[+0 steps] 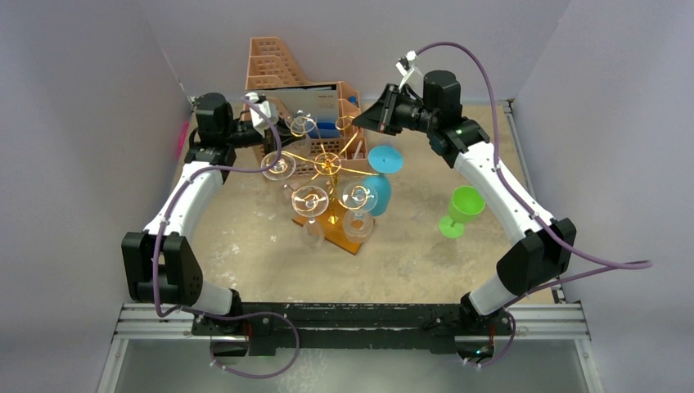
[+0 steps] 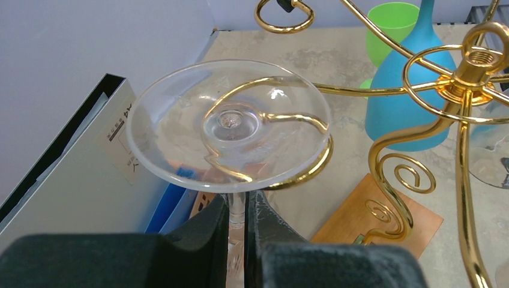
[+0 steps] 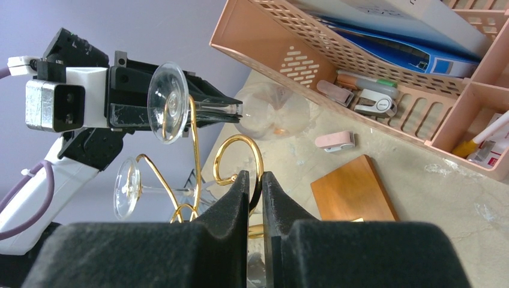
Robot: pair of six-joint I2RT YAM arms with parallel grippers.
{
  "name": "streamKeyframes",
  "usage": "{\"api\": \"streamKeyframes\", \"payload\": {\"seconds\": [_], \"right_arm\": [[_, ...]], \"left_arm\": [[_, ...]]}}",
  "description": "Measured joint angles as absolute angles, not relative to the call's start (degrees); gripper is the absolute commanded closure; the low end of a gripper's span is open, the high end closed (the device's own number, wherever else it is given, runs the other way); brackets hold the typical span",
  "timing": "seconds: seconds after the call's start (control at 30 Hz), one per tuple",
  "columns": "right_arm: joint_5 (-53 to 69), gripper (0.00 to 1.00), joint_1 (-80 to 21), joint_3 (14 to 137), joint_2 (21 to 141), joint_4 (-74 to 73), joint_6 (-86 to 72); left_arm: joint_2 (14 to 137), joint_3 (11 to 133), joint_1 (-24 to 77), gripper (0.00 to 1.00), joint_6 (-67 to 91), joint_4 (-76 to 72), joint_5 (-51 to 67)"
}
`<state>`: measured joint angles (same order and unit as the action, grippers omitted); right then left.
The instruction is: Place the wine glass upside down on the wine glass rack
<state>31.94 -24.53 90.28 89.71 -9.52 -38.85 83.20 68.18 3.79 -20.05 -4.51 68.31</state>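
My left gripper (image 2: pixel 237 210) is clamped on the wine glass (image 2: pixel 231 123) stem, with the foot just above a curl of the wine glass rack (image 2: pixel 457 85). My right gripper (image 3: pixel 256 180) pinches another curl.

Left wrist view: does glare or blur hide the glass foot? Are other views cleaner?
Left wrist: wine glass foot sharp, only small highlights on it and the wine glass rack; left fingers blurred. Right wrist: its bowl hazy, right fingers soft. Top external: even light, clear glass faint.
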Motion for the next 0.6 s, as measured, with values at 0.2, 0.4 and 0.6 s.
{"api": "streamKeyframes", "payload": {"seconds": [0.2, 0.4, 0.6], "right_arm": [[31.44, 0.79, -24.53, 90.28, 89.71, -9.56, -38.94], [31.48, 0.58, -24.75, 90.30, 89.71, -11.55, -39.07], [31.20, 0.36, -24.71, 91.33, 89.52, -13.85, -38.92]], "left_arm": [[81.71, 64.42, 3.01, 1.00, -16.21, -10.81, 68.71], [81.17, 63.83, 2.83, 1.00, -16.01, -12.10, 69.17], [80.71, 63.83, 2.66, 1.00, -16.05, -12.47, 71.66]]}}
